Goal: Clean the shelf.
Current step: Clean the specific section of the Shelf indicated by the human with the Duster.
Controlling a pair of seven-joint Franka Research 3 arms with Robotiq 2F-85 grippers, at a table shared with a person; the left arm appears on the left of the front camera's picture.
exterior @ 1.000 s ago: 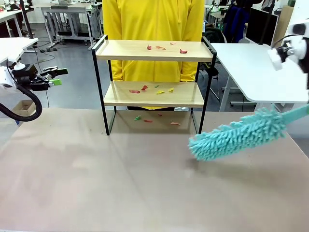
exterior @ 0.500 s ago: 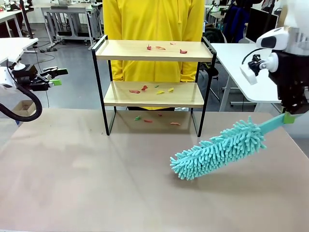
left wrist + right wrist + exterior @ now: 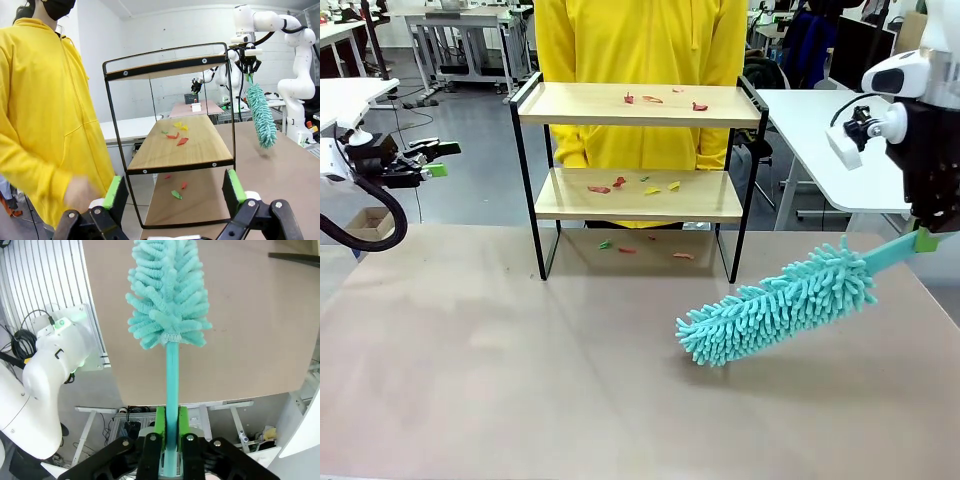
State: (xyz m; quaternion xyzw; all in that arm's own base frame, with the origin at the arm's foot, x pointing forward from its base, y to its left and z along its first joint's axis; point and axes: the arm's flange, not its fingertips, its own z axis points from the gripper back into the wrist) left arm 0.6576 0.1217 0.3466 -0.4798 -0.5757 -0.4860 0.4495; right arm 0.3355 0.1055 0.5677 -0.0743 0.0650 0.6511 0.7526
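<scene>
The shelf (image 3: pixel 580 101) stands at the table's far middle, two light wood boards in a black frame. Small red, yellow and green scraps lie on its top board (image 3: pixel 653 98), on its lower board (image 3: pixel 645 186) and on the table beneath (image 3: pixel 626 248). My right gripper (image 3: pixel 923 240) is shut on the handle of a teal fluffy duster (image 3: pixel 775 300), whose head slants down to the left, in front of and right of the shelf. The right wrist view has the gripper (image 3: pixel 168 427) clamped on the duster (image 3: pixel 167 295). My left gripper (image 3: pixel 435 160) hangs open at far left, facing the shelf (image 3: pixel 175 150).
A person in a yellow hoodie (image 3: pixel 638 40) stands right behind the shelf. White side tables sit at the right (image 3: pixel 840 150) and far left (image 3: pixel 340 95). The brown table (image 3: pixel 520 380) spreads wide in front of the shelf.
My right arm swung in from the right edge, carrying the duster head leftward toward the middle, then lifted it slightly. The left arm stayed still.
</scene>
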